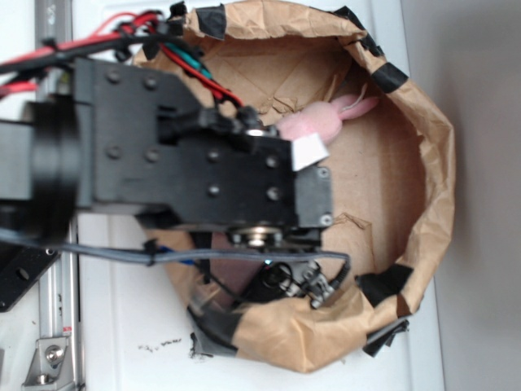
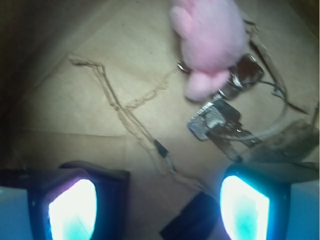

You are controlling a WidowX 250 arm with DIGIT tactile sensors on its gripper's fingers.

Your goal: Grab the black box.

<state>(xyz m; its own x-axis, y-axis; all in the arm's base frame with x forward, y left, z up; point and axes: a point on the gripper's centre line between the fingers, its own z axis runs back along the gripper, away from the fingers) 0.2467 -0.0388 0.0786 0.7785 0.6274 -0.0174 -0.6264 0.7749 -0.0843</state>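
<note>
Black box low between the spread-open fingers of the hand, flat on the paper — probably light, stiff, slightly slick — best pinched across its narrow edges.

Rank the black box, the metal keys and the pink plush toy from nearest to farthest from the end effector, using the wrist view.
1. black box: between the fingers of the end effector, bottom edge.
2. metal keys: right of center, mid-frame.
3. pink plush toy: top right, beyond the keys.
</note>
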